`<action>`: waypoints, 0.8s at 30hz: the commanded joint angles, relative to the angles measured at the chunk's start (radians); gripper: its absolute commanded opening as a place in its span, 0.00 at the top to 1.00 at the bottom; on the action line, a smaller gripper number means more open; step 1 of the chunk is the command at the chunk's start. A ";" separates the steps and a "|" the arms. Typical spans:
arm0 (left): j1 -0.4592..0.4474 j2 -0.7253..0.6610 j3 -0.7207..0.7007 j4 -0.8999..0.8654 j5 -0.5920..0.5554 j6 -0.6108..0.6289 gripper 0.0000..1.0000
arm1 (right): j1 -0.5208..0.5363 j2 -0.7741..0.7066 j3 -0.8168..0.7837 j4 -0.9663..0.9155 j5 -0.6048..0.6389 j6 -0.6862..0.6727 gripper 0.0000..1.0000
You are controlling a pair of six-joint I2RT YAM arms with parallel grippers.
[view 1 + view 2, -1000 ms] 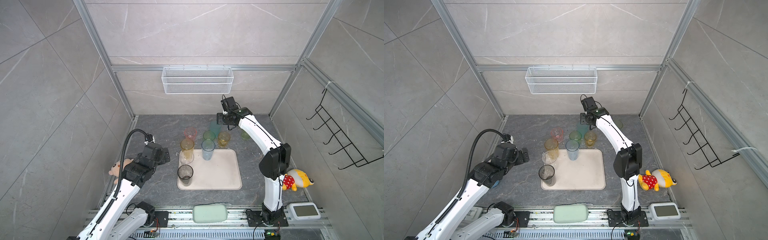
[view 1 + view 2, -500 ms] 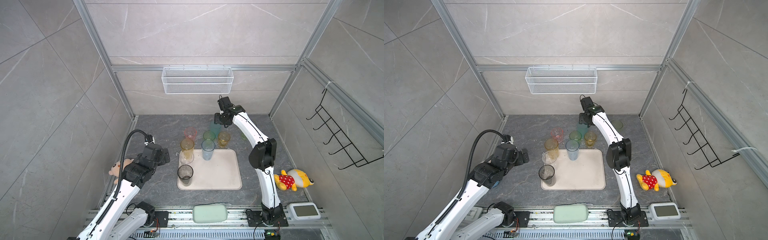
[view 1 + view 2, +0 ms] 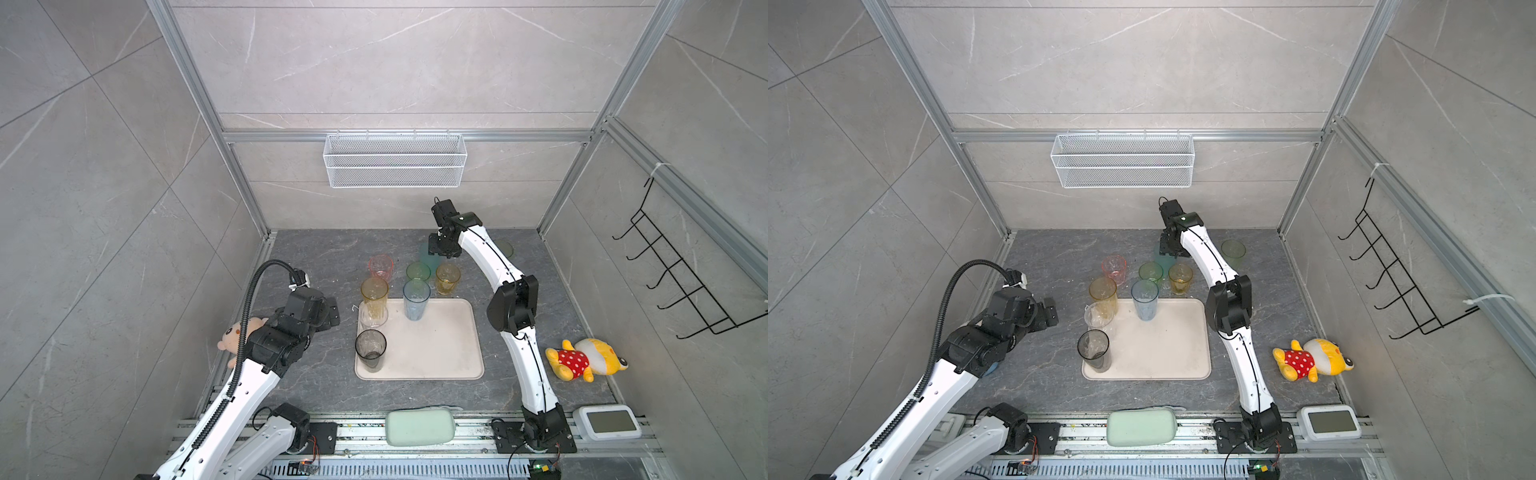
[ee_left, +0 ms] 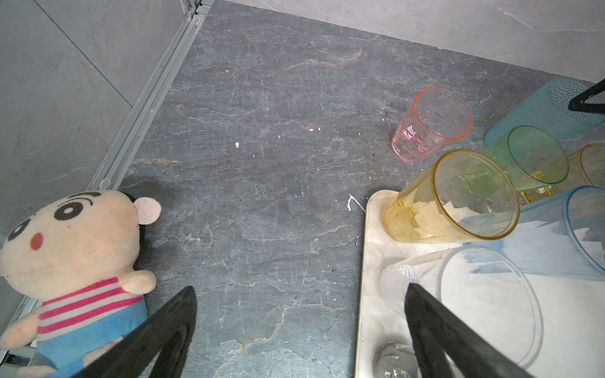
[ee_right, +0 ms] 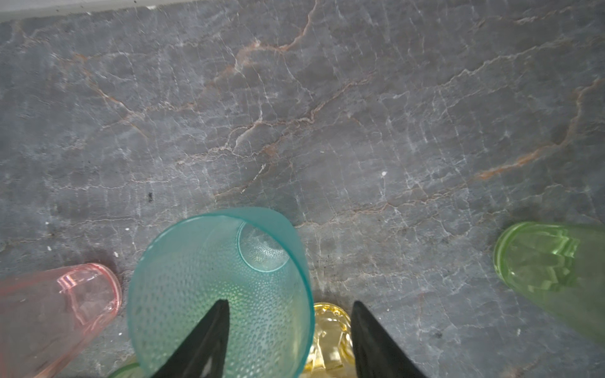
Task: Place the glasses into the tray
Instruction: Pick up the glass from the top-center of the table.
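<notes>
as the teal glass stands upright just beneath the right tool, the spread jaws straddle its rim, one inside, one outside.

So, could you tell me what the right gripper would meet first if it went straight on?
Probably the teal tumbler: the right gripper straddles its wall, one finger inside. The outer finger may touch the short amber glass first; depth is unclear.

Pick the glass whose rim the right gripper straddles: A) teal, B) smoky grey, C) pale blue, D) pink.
A: in the right wrist view the right gripper is open, one side inside the teal glass and one side outside it.
</notes>
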 commanded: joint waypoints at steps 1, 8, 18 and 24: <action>0.003 -0.014 -0.002 0.002 -0.014 -0.007 0.01 | -0.004 0.024 0.032 -0.027 -0.006 0.018 0.42; 0.003 -0.014 -0.003 0.001 -0.013 -0.007 0.01 | -0.012 0.037 0.038 -0.027 -0.027 0.019 0.49; 0.003 -0.014 -0.002 0.001 -0.012 -0.008 0.01 | -0.024 0.045 0.044 -0.028 -0.044 0.018 0.58; 0.003 -0.013 -0.003 0.001 -0.013 -0.009 0.01 | -0.025 0.051 0.045 -0.028 -0.066 0.014 0.66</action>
